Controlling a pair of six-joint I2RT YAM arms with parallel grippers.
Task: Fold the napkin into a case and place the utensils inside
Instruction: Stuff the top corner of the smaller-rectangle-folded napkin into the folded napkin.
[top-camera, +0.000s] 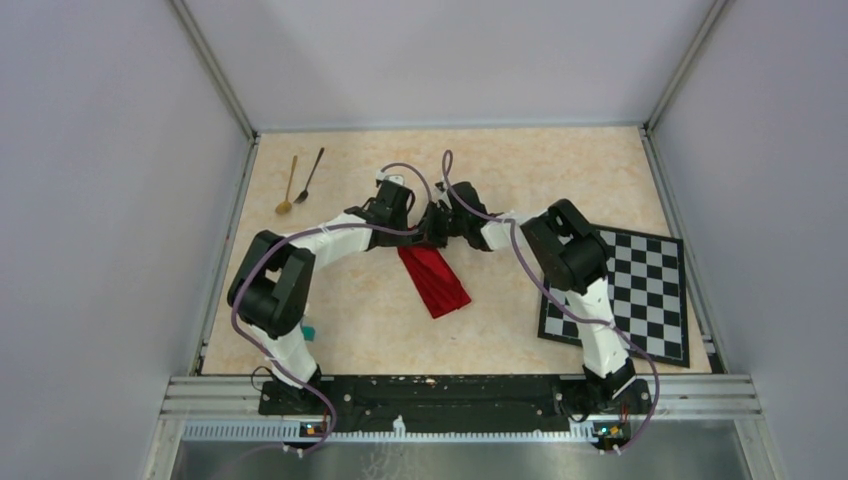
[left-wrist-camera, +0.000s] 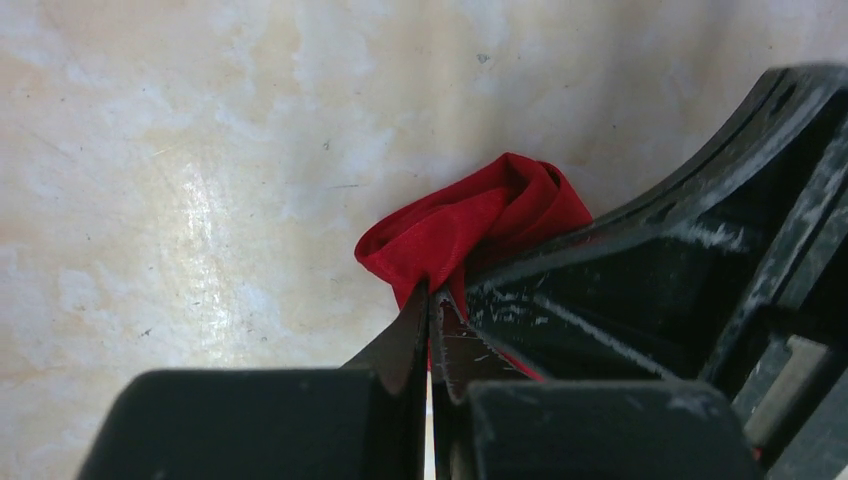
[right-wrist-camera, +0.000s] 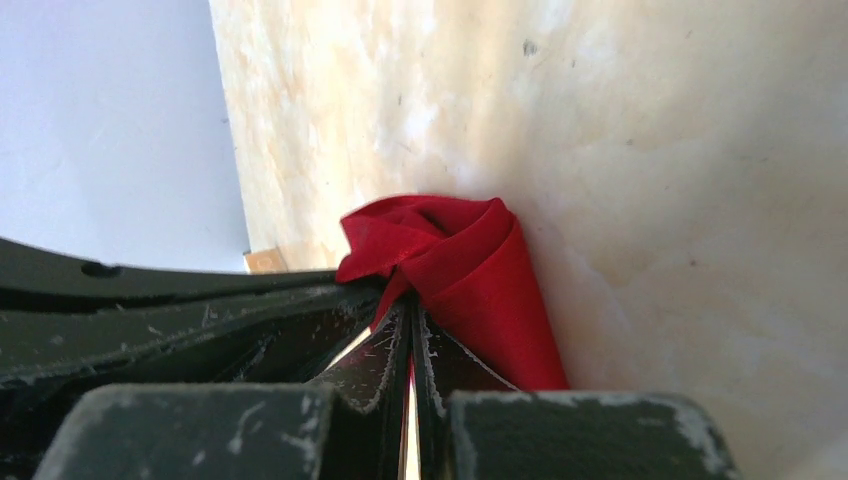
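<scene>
Left gripper (left-wrist-camera: 432, 300) is pinching the bunched far end of the napkin (left-wrist-camera: 470, 225), and I'm keeping its jaws pressed together on the red cloth. I'm also pinching that same end with my right gripper (right-wrist-camera: 410, 305) from the opposite side, jaws clamped tight, both grippers crowding each other. Napkin is lying mid-worktop (top-camera: 520, 170) as a narrow folded strip, trailing from the grippers toward my bases. Gold spoon (top-camera: 289, 187) and black spoon (top-camera: 311, 175) are lying side by side at far left, well apart from the napkin. Chequered mat (top-camera: 640, 290) is sitting at right, partly under my right arm.
</scene>
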